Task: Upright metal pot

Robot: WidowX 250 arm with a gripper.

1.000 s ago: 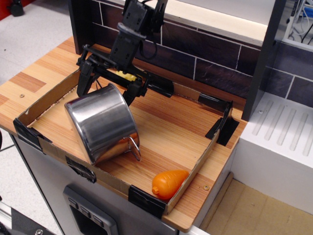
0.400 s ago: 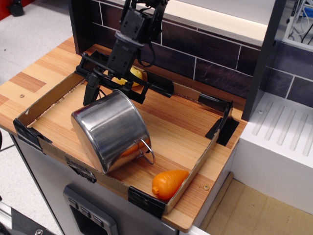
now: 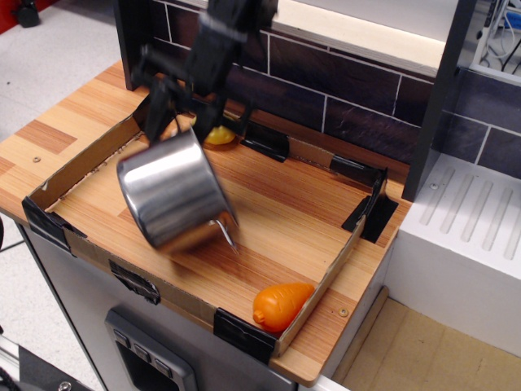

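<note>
Silver steel against warm wood and dark tile

The metal pot (image 3: pixel 171 197) is mirror-bright silver, its sides streaked with grey and pale reflections — beside it, the wooden counter (image 3: pixel 281 213) shows honey-brown strips with fine darker grain. The cardboard tray wall (image 3: pixel 81 160) around the pot is tan, taped black at its corners. Right of the pot lies an orange toy vegetable (image 3: pixel 281 305); behind it, a yellow one (image 3: pixel 220 135). The gripper (image 3: pixel 186 106) is black — the tiled backsplash (image 3: pixel 358 106) dark purplish-brown with pale grout.
</note>
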